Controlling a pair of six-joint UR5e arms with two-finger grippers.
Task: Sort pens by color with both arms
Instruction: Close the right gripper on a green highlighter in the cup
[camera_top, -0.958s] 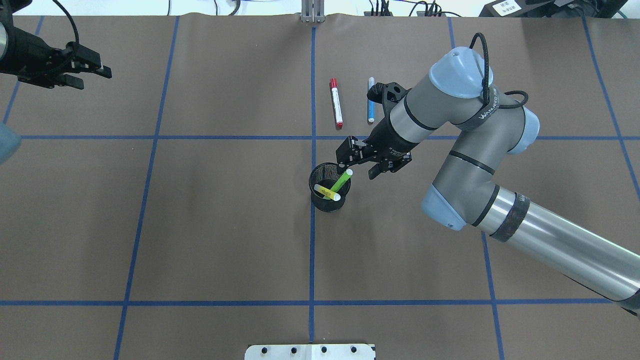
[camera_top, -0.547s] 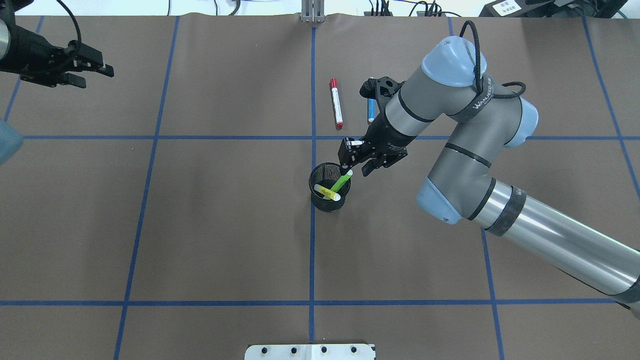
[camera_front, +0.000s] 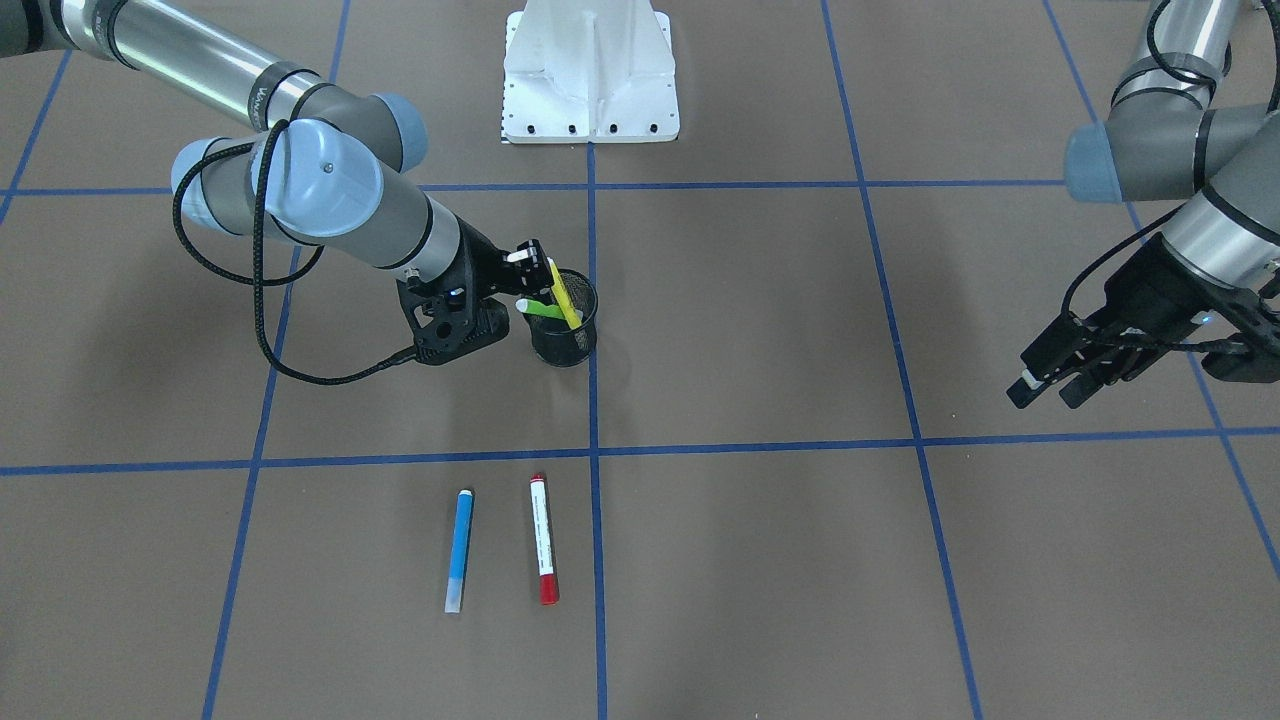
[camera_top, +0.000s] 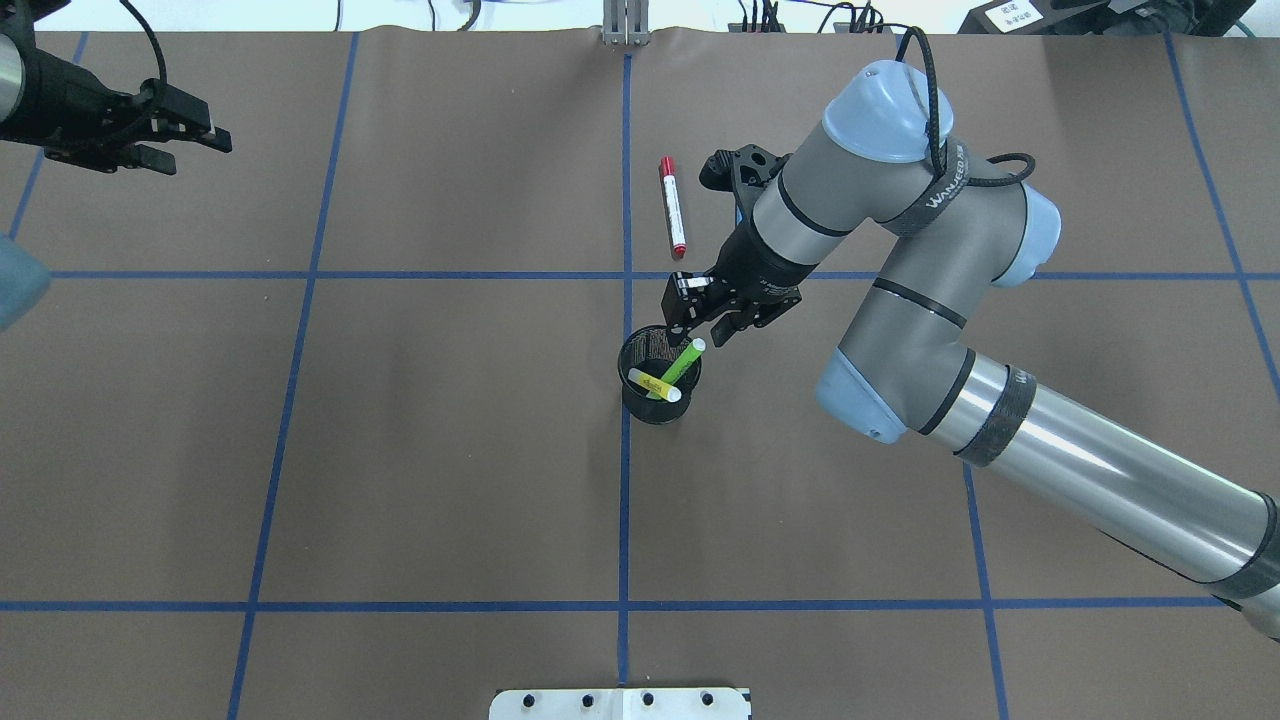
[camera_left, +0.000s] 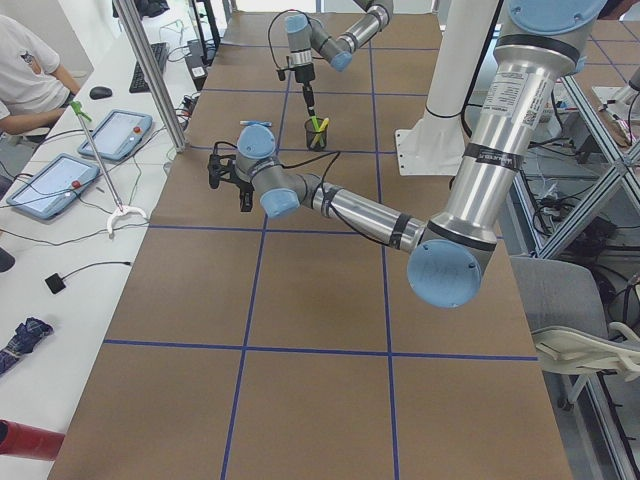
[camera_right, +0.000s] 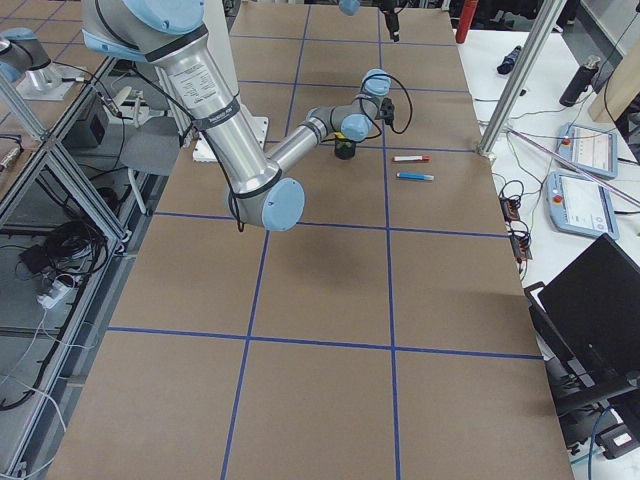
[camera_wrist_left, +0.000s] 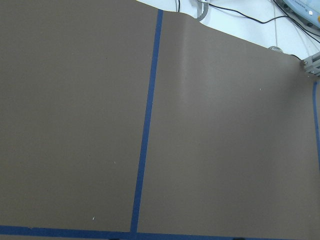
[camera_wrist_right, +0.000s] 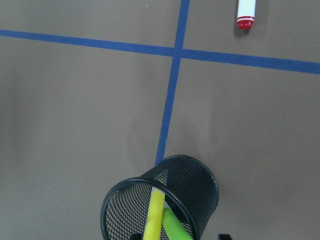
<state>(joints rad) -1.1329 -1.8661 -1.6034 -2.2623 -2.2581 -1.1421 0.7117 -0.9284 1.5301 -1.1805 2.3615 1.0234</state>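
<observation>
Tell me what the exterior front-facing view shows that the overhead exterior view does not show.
Only the front-facing view shows the blue pen, lying beside the red-capped pen; from overhead the right arm hides it. It also shows more of the white pedestal base. Only the overhead view shows the cables at the far edge of the table. Both show the black mesh cup holding the green pen and yellow pen, the red-capped pen, and the left arm off to one side.
</observation>
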